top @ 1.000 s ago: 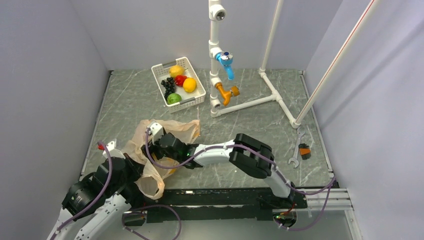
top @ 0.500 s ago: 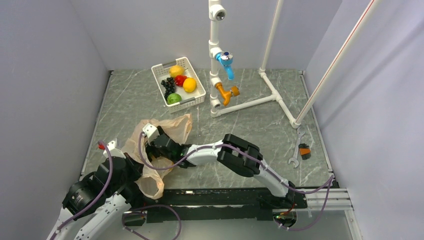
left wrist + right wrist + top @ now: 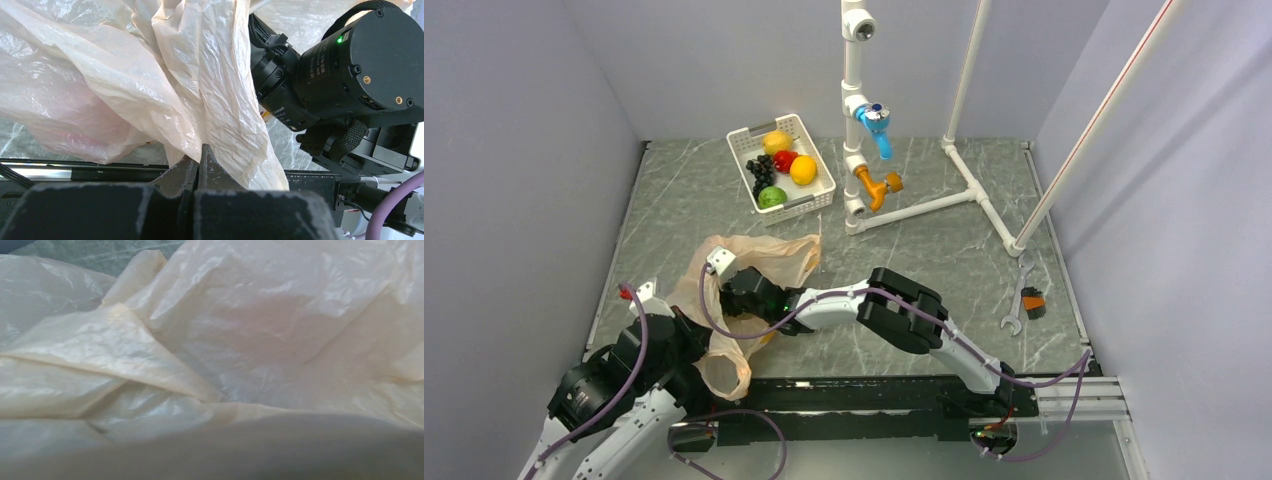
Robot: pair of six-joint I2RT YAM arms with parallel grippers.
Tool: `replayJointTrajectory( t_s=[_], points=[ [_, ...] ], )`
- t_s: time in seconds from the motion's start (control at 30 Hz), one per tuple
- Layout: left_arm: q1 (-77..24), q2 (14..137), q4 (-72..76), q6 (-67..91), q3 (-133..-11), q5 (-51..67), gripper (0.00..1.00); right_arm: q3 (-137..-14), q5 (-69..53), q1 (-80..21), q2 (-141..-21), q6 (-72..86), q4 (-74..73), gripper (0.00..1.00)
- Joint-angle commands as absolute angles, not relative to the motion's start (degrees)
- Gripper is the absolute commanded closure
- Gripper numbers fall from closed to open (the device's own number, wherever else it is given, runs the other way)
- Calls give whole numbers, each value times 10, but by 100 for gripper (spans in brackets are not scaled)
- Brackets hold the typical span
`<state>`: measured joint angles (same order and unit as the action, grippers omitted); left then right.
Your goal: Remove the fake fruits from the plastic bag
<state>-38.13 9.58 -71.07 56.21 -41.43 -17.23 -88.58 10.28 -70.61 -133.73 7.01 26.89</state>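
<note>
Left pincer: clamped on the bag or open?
Shut on the plastic bag. In the left wrist view the left pincer has its jaws together, with a fold of the film pinched between them.

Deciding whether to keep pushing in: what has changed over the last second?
The right arm slid left, reaching deeper into the plastic bag, and the bag's far flap shifted a little. Nothing visibly came out, and the arm's gripper is hidden in the plastic. The left gripper stays shut on the bag's edge, and the white basket is unmoved.
</note>
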Motion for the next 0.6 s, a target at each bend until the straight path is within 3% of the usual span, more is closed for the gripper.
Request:
replayJointTrajectory(
  t_s=[0.0,0.13,0.57],
  points=[
    [-383,86,-709,565,-414,-173,100,-892,87,-703,-1309,83,208,75],
    [-383,88,-712,569,-415,-175,100,-886,77,-703,-1279,99,201,88],
    [-383,66,-721,580,-417,-184,100,-823,21,-700,-1172,148,210,100]
  ],
)
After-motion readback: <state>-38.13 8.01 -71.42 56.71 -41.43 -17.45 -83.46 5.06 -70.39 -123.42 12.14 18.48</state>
